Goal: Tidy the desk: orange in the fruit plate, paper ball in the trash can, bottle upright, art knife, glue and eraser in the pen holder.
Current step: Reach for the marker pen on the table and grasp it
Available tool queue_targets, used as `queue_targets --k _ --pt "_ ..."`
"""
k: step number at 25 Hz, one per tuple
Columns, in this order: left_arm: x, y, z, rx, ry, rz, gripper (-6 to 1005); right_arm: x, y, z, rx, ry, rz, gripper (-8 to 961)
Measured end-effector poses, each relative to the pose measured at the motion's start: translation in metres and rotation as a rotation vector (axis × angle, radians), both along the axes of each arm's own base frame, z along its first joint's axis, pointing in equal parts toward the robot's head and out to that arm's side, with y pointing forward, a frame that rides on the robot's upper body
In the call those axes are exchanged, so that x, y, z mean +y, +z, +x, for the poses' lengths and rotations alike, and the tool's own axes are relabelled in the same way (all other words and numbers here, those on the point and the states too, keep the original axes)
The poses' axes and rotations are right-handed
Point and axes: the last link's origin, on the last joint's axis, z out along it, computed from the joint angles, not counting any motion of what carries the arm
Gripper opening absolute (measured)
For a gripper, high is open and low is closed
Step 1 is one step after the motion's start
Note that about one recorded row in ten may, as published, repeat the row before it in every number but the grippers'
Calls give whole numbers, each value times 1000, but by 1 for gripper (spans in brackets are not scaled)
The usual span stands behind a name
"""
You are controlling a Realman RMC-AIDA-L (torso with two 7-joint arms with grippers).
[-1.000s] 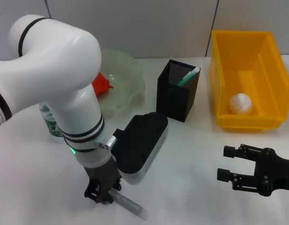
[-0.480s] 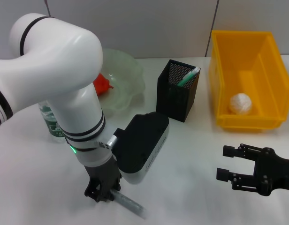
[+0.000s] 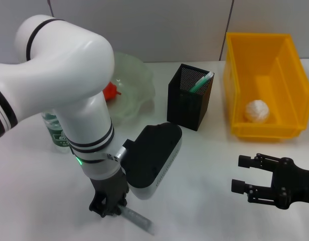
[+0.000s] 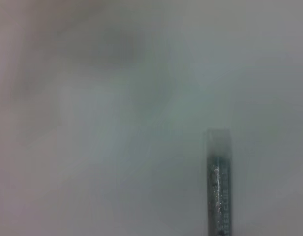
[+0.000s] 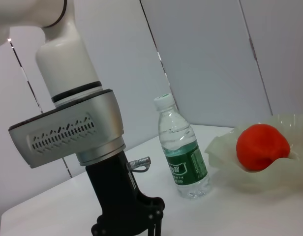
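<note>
My left gripper [image 3: 110,205] points down at the near table, shut on one end of a grey stick [image 3: 138,219], either the art knife or the glue; it also shows in the left wrist view [image 4: 219,189]. My right gripper [image 3: 240,174] is open and empty at the near right. The orange [image 3: 111,90] lies in the fruit plate [image 3: 137,83]. The paper ball [image 3: 257,111] lies in the yellow trash can [image 3: 234,75]. The bottle [image 3: 53,131] stands upright. The pen holder [image 3: 187,108] holds a green-and-white stick [image 3: 201,82]. The eraser is out of view.
In the right wrist view the left gripper's black base [image 5: 123,209] stands in front of the bottle [image 5: 183,153], with the orange [image 5: 262,146] in the plate [image 5: 223,147] beyond. My left arm's big white links [image 3: 69,75] hang over the table's left half.
My left wrist has stayed in place over the grey stick. The right arm has not moved.
</note>
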Motion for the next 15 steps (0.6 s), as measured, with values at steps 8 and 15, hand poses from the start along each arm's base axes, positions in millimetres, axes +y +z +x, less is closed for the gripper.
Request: queue_targets --k 8,15 --pt "0 -1 0 5 2 5 144 0 0 -1 1 3 -2 770" --pt "0 -1 1 4 1 8 191 0 0 -1 3 6 -3 770"
